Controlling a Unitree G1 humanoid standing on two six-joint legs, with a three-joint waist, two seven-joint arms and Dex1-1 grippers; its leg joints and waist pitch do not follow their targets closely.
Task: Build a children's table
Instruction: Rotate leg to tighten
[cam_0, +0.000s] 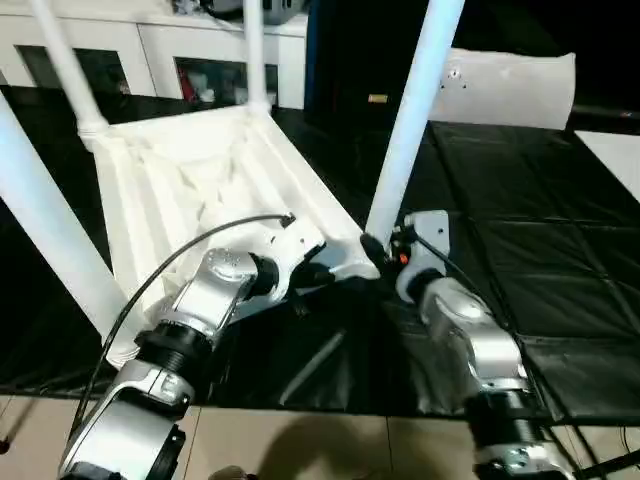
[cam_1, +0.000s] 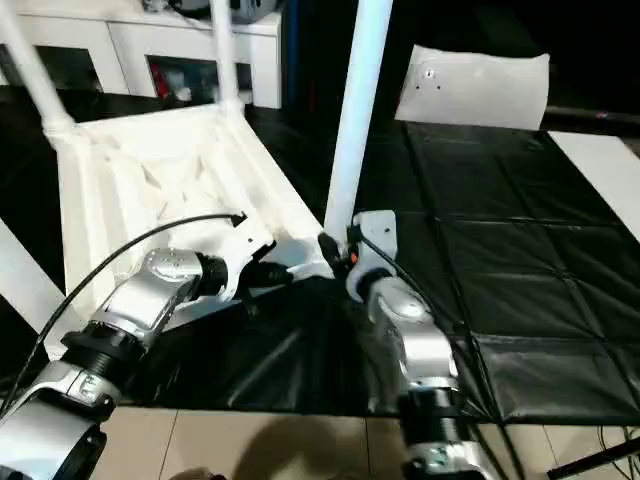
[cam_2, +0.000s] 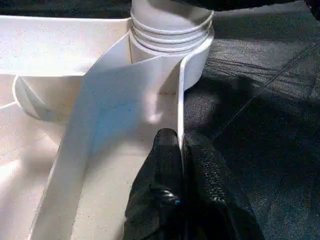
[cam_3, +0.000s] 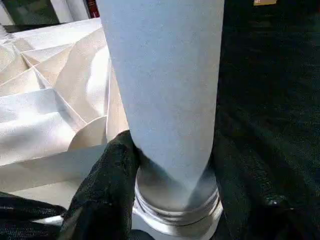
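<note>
Tabletop (cam_0: 200, 190) lay upside down on black mat (cam_0: 540, 250), ribs up, legs standing in its corner sockets. Left gripper (cam_2: 182, 165) was pinched shut on the tabletop's rim beside the near socket. Right gripper (cam_3: 170, 165) clasped the base of the near leg (cam_0: 410, 120), fingers either side.
</note>
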